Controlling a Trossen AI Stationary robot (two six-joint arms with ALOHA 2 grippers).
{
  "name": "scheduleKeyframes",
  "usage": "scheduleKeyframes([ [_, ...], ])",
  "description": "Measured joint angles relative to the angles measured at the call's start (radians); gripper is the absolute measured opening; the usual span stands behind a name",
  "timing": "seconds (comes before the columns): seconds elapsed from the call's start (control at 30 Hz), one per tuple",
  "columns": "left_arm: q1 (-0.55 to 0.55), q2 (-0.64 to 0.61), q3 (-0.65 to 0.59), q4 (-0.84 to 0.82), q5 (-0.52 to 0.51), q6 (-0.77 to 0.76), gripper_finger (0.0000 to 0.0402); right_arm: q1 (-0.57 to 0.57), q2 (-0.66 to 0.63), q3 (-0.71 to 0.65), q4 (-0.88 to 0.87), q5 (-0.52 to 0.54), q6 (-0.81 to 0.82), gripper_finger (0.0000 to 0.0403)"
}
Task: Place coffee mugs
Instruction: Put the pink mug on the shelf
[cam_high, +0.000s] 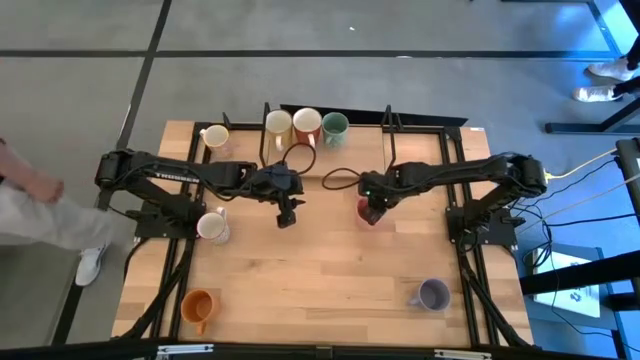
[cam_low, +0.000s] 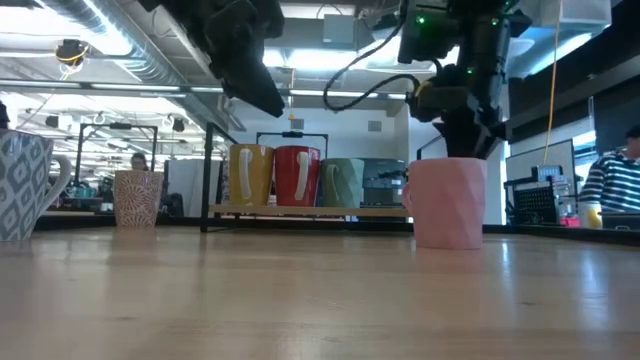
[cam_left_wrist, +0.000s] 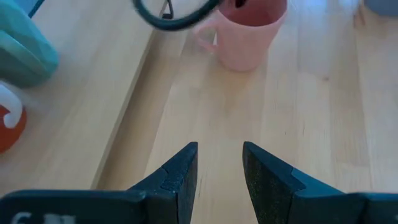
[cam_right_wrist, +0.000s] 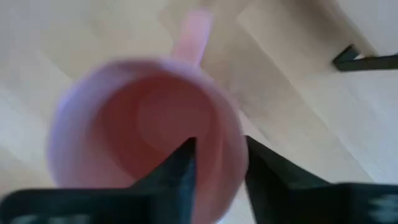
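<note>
1. Dark fingers (cam_right_wrist: 180, 171) of the right tool (cam_right_wrist: 217, 155) straddle the rim of the pink mug (cam_right_wrist: 143, 124), one finger inside the cup and the other outside, still closing on its wall.
2. That pink mug stands upright on the wooden worktop (cam_high: 320, 290), right of centre, directly under the right tool.
3. Left tool (cam_left_wrist: 219, 168) hangs over bare wood near the worktop's middle; its fingers are apart with a clear gap, holding and touching nothing.
4. Eight mugs are on the worktop in all, every one upright.
5. Three stand side by side at the far edge: a yellow mug (cam_high: 278, 124), a red mug (cam_high: 306, 124) and a green mug (cam_high: 334, 127).
6. One cream mug (cam_high: 214, 137) sits alone at the far left corner.
7. One patterned white mug (cam_high: 213, 226) stands on the left side, beneath the left arm.
8. One orange mug (cam_high: 198, 305) sits near the front left corner.
9. One purple-grey mug (cam_high: 433, 294) sits near the front right corner, well apart from the rest.
10. Two arms, two tools.
</note>
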Motion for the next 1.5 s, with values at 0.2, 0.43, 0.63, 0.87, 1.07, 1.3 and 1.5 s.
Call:
scheduleKeyframes([
  [0.2,0.000,0.000,0.000,0.004,0.000,0.028,0.0121,0.000,-0.001,0.002,0.013,-0.018,-0.210,0.0017],
  [0.43,0.001,0.000,0.000,0.003,0.003,0.052,0.0121,0.013,0.002,0.019,0.115,-0.136,-0.830,0.0009],
  [0.63,0.001,0.000,0.000,0.002,0.007,0.053,0.0121,0.013,0.040,0.060,0.209,-0.175,-1.338,0.0005],
  [0.87,0.001,0.000,0.000,0.002,0.007,0.122,0.0121,0.013,0.166,0.171,0.181,-0.222,-1.523,0.0004],
  [1.07,0.001,0.000,0.000,0.002,0.007,0.128,0.0121,0.014,0.214,0.250,0.181,-0.159,-1.411,0.0043],
  [1.3,0.001,0.000,0.000,0.003,0.007,0.127,0.0121,0.014,0.211,0.317,0.172,-0.114,-1.351,0.0122],
  [1.5,0.006,0.000,0.000,0.002,0.003,0.123,0.0121,0.014,0.208,0.518,-0.107,-0.124,-1.005,0.0162],
])
